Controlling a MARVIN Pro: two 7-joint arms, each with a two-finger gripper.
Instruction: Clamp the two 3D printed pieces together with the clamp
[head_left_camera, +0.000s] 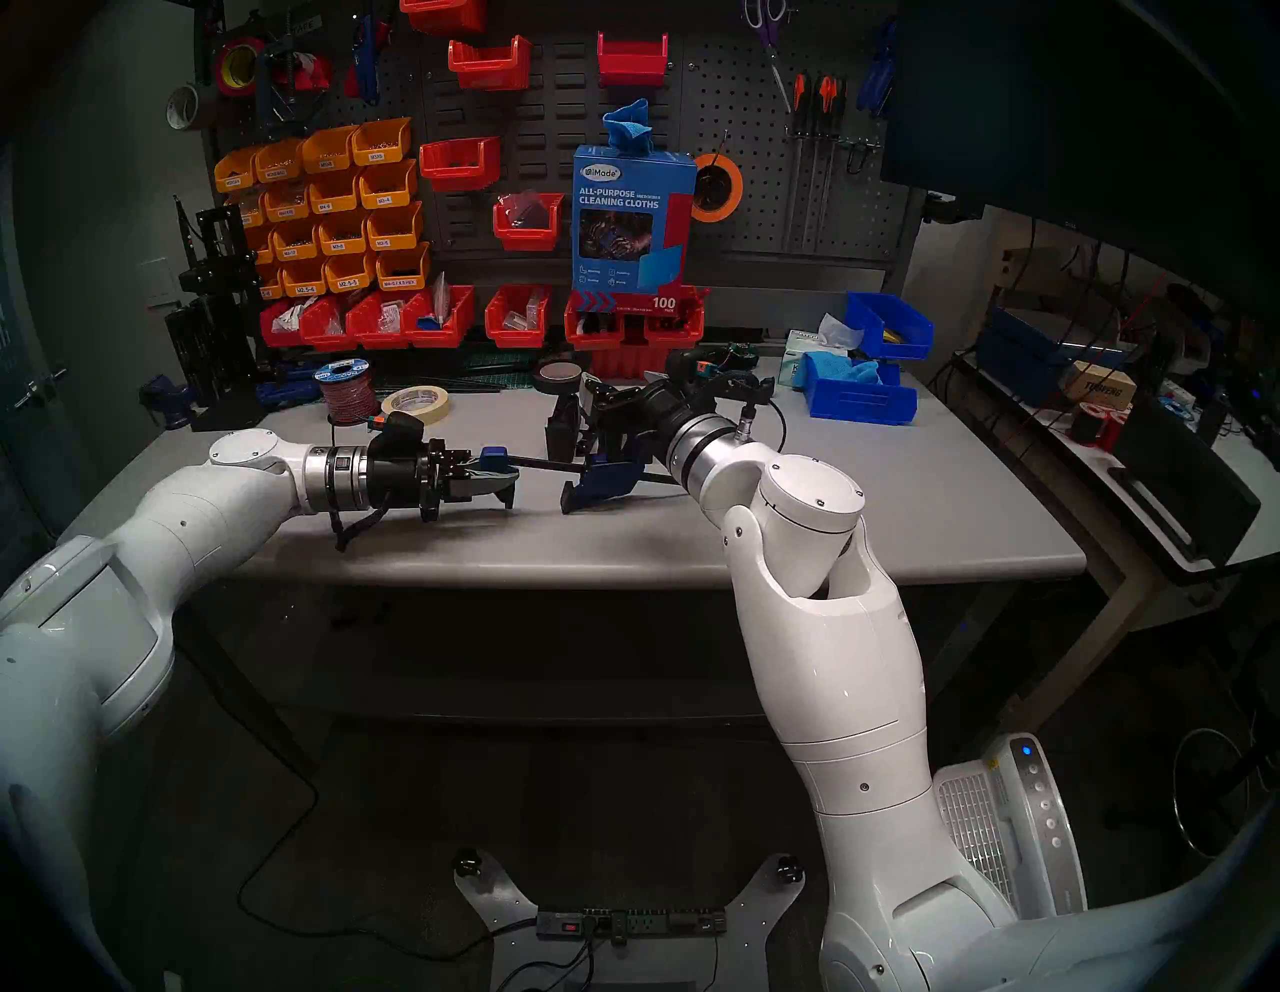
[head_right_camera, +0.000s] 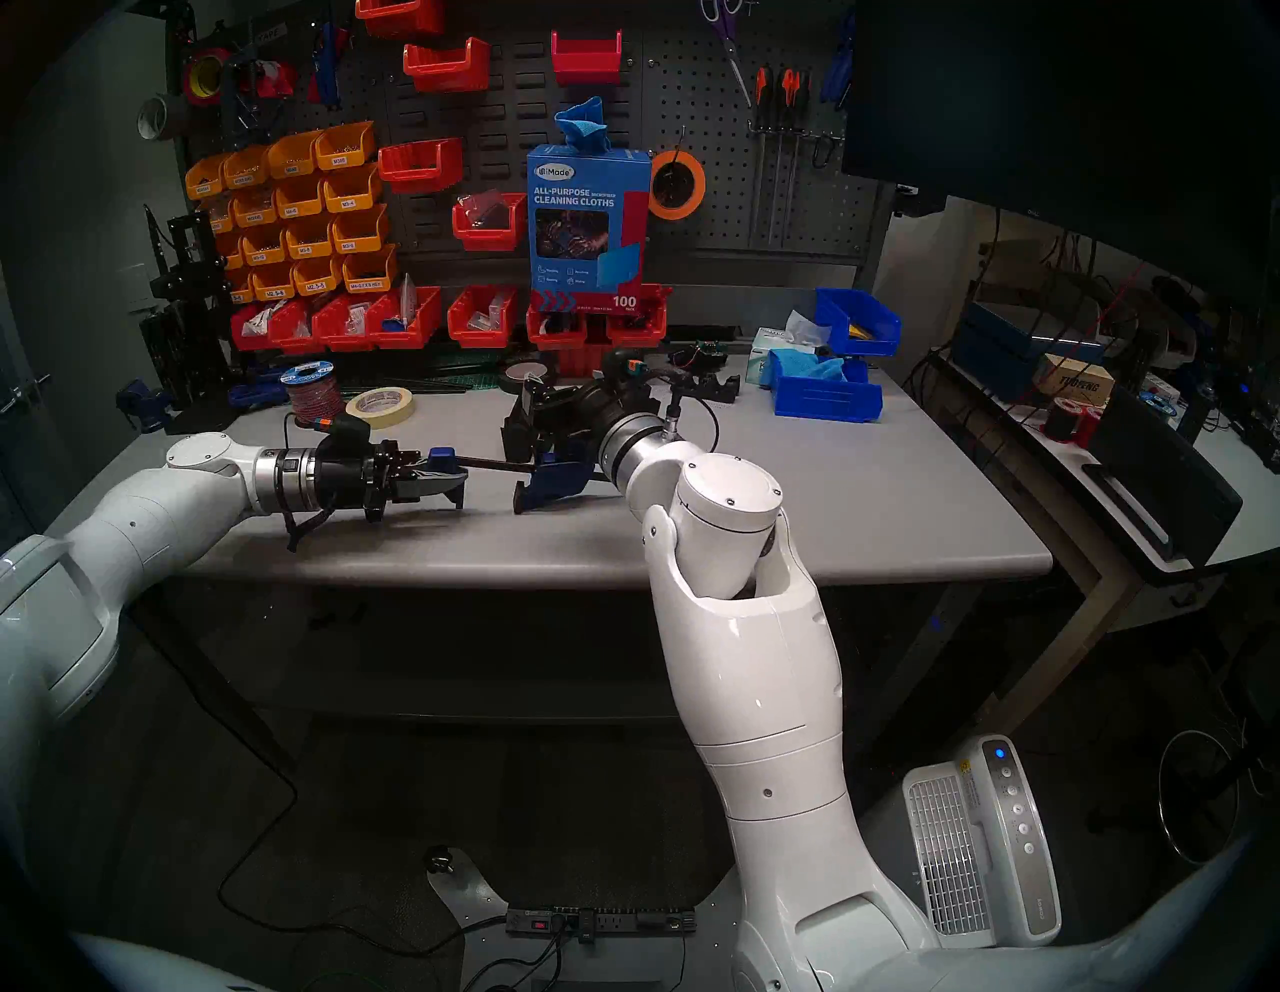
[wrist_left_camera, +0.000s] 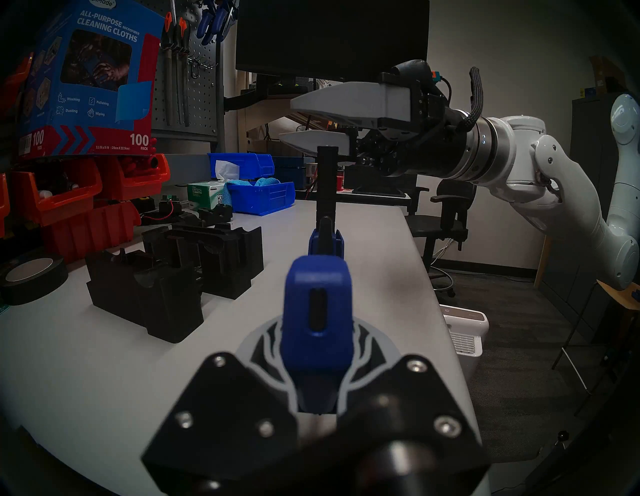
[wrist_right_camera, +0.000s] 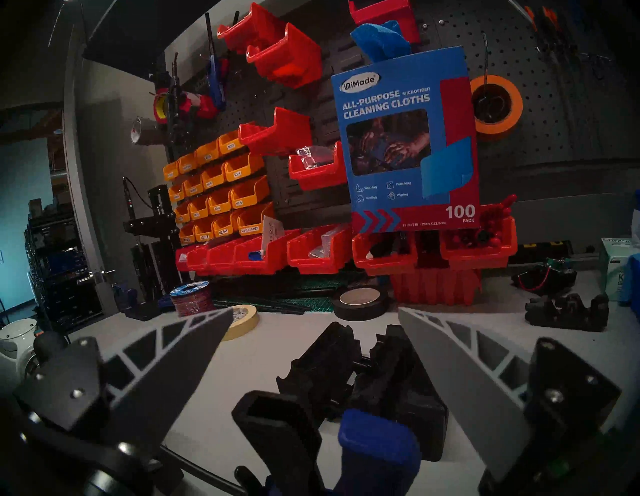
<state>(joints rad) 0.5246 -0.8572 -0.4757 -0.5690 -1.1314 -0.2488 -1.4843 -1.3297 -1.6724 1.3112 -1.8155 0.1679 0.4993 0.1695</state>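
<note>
Blue plastic fills the middle of my left wrist view: it is the end jaw of the clamp (wrist_left_camera: 317, 304), and my left hand (head_left_camera: 485, 478) is clenched on it, holding the clamp level above the grey tabletop (head_left_camera: 866, 499). The clamp's thin black bar runs from there toward my right side, where the blue trigger body hangs with its handle pointing down, just clear of the tabletop surface as far as I can tell.

My right hand (wrist_right_camera: 315, 315) is released, its two grey fingers (wrist_right_camera: 446, 353) spread wide. It hovers over the trigger body, touching nothing; in the right wrist view the clamp's black handle and blue body sit low between the fingers.

The two 3D printed pieces (wrist_left_camera: 173, 273) stand on the tabletop just behind the clamp's bar, side by side and close together, their slotted walls upright. Farther back lie a roll of black tape (wrist_right_camera: 360, 301) and a roll of masking tape (head_left_camera: 418, 402).
</note>
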